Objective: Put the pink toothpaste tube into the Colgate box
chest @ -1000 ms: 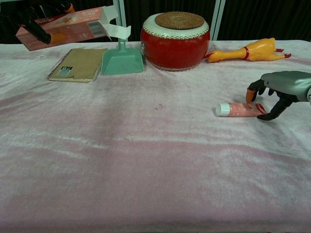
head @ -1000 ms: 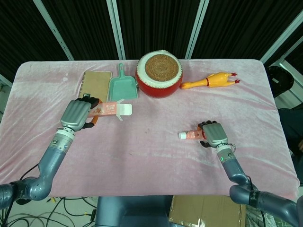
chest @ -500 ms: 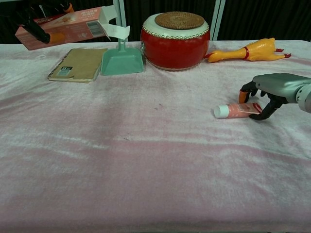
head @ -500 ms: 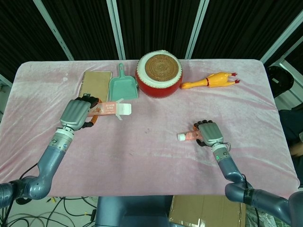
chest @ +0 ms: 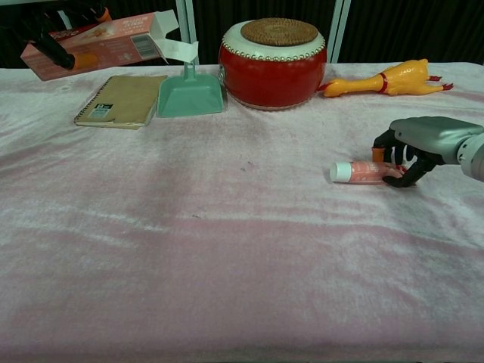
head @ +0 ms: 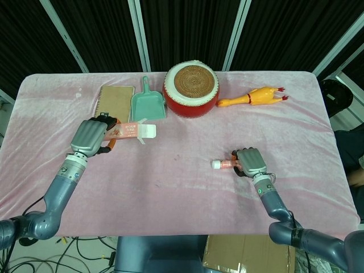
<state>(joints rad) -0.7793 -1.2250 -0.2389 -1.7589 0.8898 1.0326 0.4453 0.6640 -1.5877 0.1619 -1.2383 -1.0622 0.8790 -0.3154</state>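
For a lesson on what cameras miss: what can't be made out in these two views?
- Head view: the right hand covers the pink toothpaste tube's tail, so the grip is unclear.
- Chest view: the frame edge cuts off the left hand holding the Colgate box.
- Both views: box print too small to read.

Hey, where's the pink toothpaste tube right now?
The pink toothpaste tube lies on the table's right side, under the right hand, whose fingers close around its tail end, well in front of the rubber chicken.
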